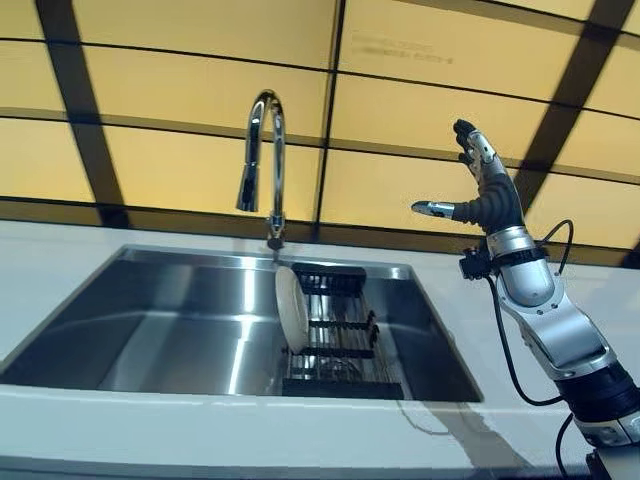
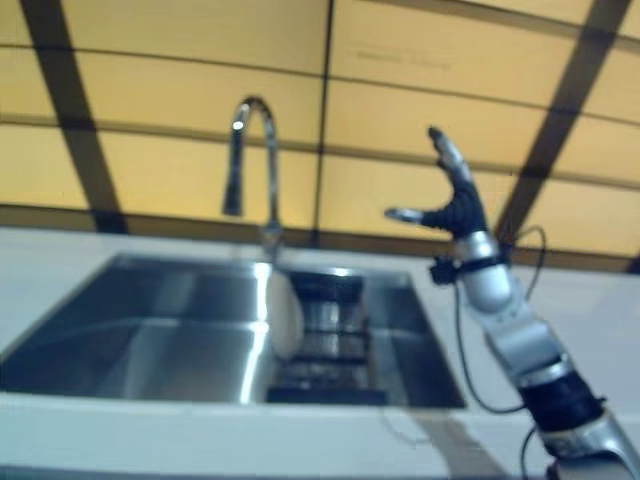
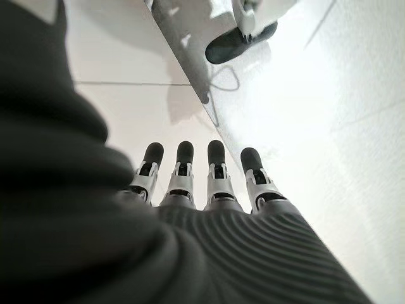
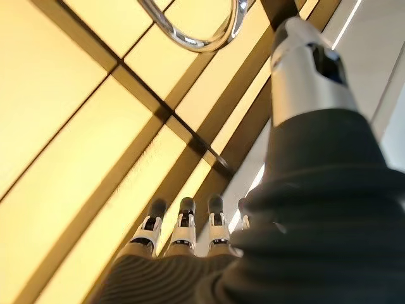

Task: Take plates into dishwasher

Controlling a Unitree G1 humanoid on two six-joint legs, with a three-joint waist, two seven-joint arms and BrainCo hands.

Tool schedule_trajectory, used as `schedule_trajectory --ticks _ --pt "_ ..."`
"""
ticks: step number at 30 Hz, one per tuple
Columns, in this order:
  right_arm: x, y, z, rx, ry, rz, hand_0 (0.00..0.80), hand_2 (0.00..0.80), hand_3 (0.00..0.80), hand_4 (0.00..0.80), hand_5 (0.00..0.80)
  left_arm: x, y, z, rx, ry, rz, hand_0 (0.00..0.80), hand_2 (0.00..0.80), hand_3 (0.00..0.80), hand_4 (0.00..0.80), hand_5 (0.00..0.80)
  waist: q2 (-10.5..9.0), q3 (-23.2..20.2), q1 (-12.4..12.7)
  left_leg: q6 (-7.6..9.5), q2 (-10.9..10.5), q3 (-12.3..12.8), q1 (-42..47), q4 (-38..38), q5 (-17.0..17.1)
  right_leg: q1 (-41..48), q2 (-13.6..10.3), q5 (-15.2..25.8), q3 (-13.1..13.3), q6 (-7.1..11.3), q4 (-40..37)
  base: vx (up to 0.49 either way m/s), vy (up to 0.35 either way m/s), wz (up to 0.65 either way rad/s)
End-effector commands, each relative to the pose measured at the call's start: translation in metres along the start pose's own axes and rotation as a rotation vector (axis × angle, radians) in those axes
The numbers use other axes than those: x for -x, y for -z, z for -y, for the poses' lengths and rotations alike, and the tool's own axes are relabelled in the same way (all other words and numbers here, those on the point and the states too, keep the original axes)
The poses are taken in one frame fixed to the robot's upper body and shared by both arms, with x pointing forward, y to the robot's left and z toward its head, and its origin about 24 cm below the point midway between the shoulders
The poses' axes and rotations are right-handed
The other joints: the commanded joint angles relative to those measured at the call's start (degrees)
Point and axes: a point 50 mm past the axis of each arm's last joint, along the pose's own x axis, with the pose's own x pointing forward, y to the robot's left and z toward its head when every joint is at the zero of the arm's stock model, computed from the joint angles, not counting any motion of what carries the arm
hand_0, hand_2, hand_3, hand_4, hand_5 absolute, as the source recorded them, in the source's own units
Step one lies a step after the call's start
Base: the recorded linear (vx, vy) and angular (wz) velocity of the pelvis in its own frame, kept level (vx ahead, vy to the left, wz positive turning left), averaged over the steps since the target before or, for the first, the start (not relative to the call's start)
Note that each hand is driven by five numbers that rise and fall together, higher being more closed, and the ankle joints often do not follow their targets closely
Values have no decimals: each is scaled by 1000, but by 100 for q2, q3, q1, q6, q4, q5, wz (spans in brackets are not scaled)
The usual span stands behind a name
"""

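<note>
Plate (image 1: pixel 292 308) leans against rack (image 1: pixel 340 330) beneath faucet (image 1: pixel 264 160).

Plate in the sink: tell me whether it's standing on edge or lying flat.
On edge. The white plate stands nearly upright in the black rack inside the sink, untouched; the right robot hand is raised, open.

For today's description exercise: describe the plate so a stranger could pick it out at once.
Find the steel sink below the curved faucet. A black wire rack sits in its right part. The plate stands on edge at the rack's left end, the only white round thing there.
</note>
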Motion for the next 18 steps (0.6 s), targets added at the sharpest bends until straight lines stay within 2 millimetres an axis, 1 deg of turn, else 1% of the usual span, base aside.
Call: schedule_trajectory --ticks 1,3,5,6,7,8,9,12,13,18 --pt "-30 -33 19 45 42 154 0 0 0 0 0 -1 -16 -16 -1 -44 35 0 0 0 0 0 175 36 129 9 -12 732 167 -32 -557 -296 250 166 -9 -193 558 20 -183 82" --pt "-35 -37 14 72 10 179 0 0 0 0 0 -1 -18 -16 11 -30 42 0 0 0 0 0 164 -46 236 -60 34 724 130 -32 -506 19 237 37 -94 -254 388 30 -205 69" --pt "-40 -36 11 126 -14 180 0 0 0 0 0 -1 -23 -11 -4 2 69 0 0 0 0 0 142 -131 368 -149 134 824 106 -32 -477 425 203 -112 -312 -326 155 40 -182 36" --pt "-40 -35 11 140 -21 183 0 0 0 0 0 -1 -23 -10 -4 6 73 0 0 0 0 0 141 -137 379 -166 155 847 104 -32 -471 473 205 -129 -341 -337 122 18 -163 55" --pt "-42 -34 13 204 -35 190 0 0 0 0 0 -1 -27 -4 1 21 88 0 0 0 0 0 127 -177 439 -229 230 947 86 -32 -465 626 174 -179 -526 -360 -6 -1 -88 50" --pt "-42 -34 13 208 -36 190 0 0 0 0 0 -1 -27 -4 2 22 89 0 0 0 0 0 128 -178 439 -233 234 949 87 -32 -465 635 172 -181 -538 -361 -14 -11 -107 59" --pt "-43 -33 15 262 -49 189 0 0 0 0 0 -1 -30 0 2 29 97 0 0 0 0 0 116 -196 487 -279 282 1014 74 -32 -456 704 166 -229 -662 -383 -45 -13 -72 40" --pt "-45 -34 19 383 -84 204 0 0 0 0 0 -1 -29 5 5 35 96 0 0 0 0 0 82 -212 579 -356 328 1010 29 -32 -402 795 175 -285 -866 -415 -78 -20 -63 31" --pt "-45 -34 20 434 -104 218 0 0 0 0 0 -1 -28 6 15 30 93 0 0 0 0 0 72 -212 601 -380 336 989 3 -32 -372 817 196 -304 -919 -433 -90 -22 -36 12" --pt "-47 -39 21 609 -225 275 0 0 0 0 0 -1 -21 5 47 7 72 0 0 0 0 0 19 -220 652 -459 364 961 -102 -32 -248 850 277 -361 -978 -478 -92 -10 -10 10"
